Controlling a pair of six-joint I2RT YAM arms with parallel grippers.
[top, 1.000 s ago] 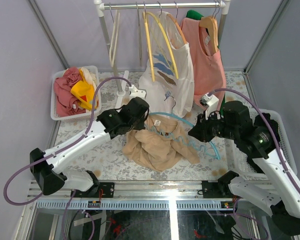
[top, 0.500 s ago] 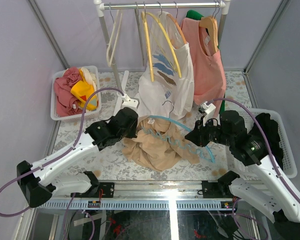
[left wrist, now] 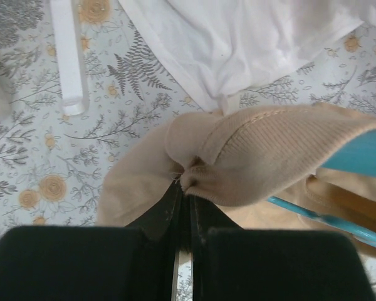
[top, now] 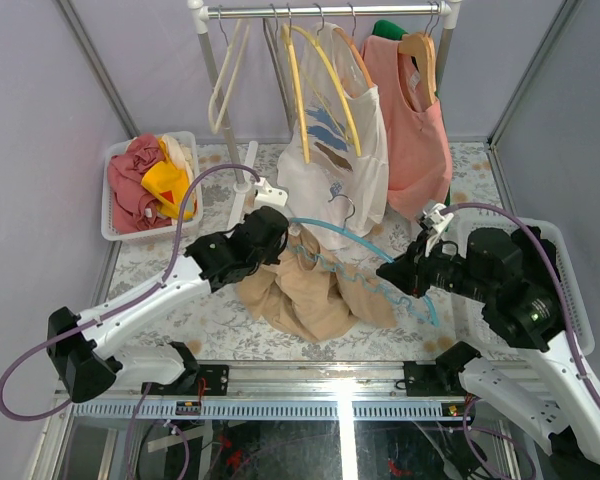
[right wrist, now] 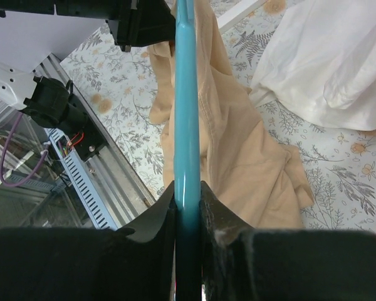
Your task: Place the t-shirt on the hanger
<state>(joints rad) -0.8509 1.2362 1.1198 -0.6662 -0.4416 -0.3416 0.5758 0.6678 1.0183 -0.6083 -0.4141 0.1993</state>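
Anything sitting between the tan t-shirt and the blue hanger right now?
Nothing visible. The left end effector pinches the t-shirt, the right end effector clamps the hanger, whose arm lies against the fabric. The white printed shirt hangs behind them, not between.

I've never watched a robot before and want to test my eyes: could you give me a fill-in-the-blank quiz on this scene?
The left gripper pinches the t-shirt; the right gripper clamps a hanger coloured ____.
The pink top hangs at the rail's ____ end.
The basket of red and yellow clothes sits on the table's ____ side.
Missing: blue; right; left.
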